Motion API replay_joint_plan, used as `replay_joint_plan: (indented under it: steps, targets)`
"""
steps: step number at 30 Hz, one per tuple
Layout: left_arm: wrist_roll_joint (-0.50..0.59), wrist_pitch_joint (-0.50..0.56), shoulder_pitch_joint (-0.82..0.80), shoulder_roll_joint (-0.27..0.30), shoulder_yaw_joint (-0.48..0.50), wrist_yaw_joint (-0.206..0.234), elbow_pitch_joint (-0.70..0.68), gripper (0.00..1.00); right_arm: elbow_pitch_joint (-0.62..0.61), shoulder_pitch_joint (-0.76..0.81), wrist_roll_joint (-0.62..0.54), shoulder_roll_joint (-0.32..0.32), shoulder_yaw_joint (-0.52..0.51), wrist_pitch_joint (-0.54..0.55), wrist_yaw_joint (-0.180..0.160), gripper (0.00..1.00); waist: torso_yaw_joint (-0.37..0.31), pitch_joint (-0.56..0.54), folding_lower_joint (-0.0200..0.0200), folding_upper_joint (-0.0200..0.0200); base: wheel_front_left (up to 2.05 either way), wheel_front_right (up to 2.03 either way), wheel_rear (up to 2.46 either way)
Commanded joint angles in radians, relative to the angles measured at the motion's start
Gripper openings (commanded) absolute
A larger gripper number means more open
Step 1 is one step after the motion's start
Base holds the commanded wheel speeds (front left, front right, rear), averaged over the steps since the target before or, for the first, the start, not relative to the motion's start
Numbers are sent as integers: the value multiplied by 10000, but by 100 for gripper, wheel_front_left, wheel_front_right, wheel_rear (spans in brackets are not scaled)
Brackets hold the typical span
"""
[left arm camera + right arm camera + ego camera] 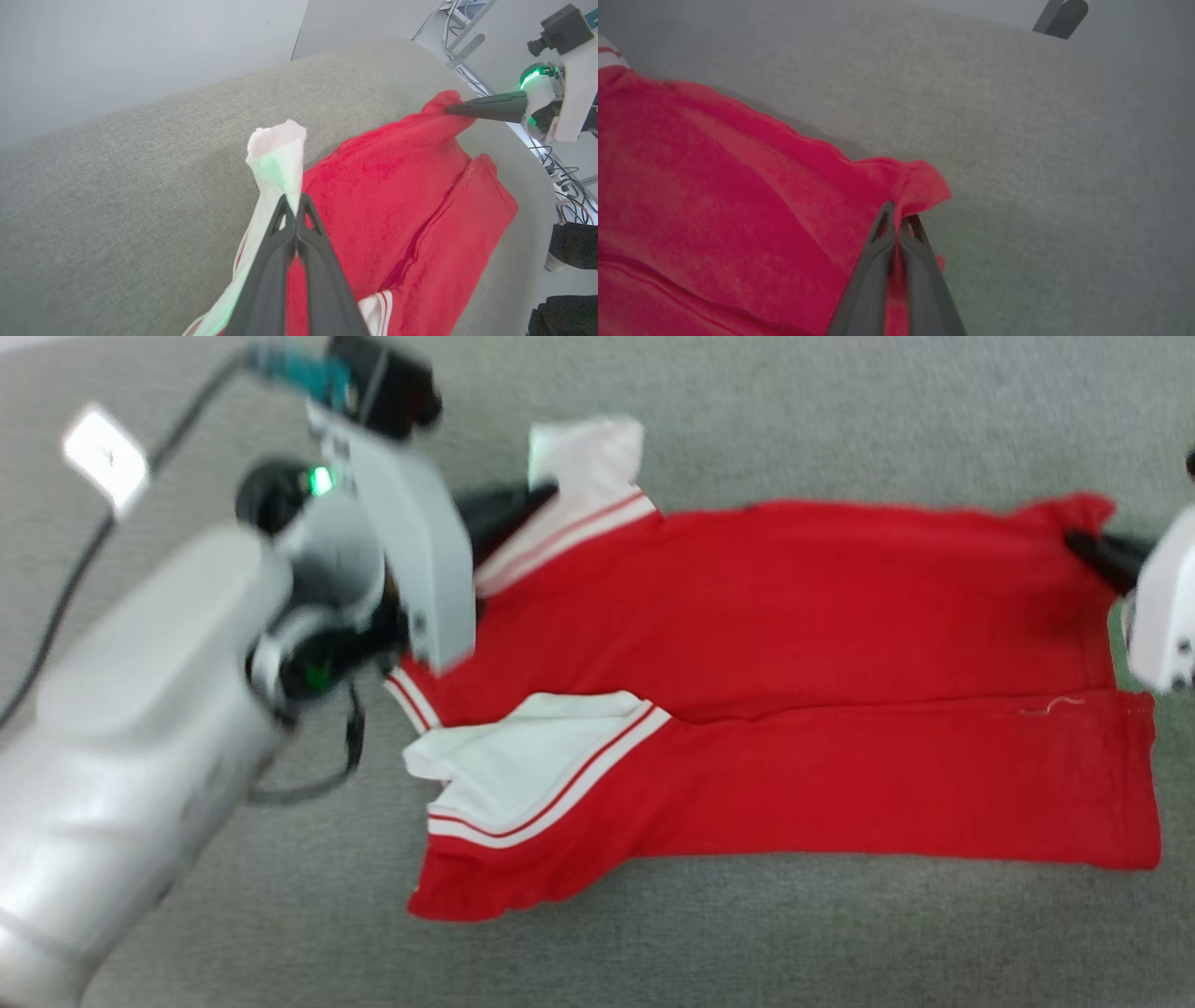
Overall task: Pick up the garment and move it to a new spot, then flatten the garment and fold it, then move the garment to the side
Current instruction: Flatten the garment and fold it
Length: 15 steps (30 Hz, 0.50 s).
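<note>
Garment: the garment point(794, 644) lies lengthwise on the grey worktop point(840, 411), with the collar end toward the robot's left and the hem toward its right. No lettering shows on the upward face.
Near side: the near long edge is already folded over the body, and its white sleeve point(523, 756) is tucked in on top. 1 lengthwise fold therefore looks done.
Left jaws: closed tight on the far white sleeve point(275, 154), which stands up in a pinched cone above the cloth.
Right jaws: closed on the far hem corner point(920, 186), with red cloth bunched at the tips and raised a little off the worktop.
Why these 2 grips: they hold the 2 ends of the same far long edge, so that edge can be carried as 1 straight line instead of sagging in the middle.
Step in hand: probably the 2nd lengthwise fold, bringing the far side over toward the near one.
Next move calls for: both arms rising and travelling at an even pace, keeping the edge lightly taut.
Risk: the left grip is on the sleeve's end rather than the shoulder, so the body may lag behind and wrinkle. The finished near fold could also be dragged open.
</note>
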Motion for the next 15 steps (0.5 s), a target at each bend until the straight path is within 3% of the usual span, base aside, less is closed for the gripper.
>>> replay_joint_plan:
  steps: [1,7,15]
  targets:
    - [-89,-183,396,220,-122,-38,-354,0,-270,406,114,-188,34,-84,-16,0,429,-535,0,0,0,0,0]
    - [-181,-1187,1866,1335,-291,-36,-2046,0,-1706,2087,380,-1116,-408,-314,-16,0,675,-746,0,0,0,0,0]
    - [-407,-2814,3961,2396,32,651,-3895,0,-2890,4291,239,-1680,-1826,-641,-16,0,785,-850,0,0,0,0,0]
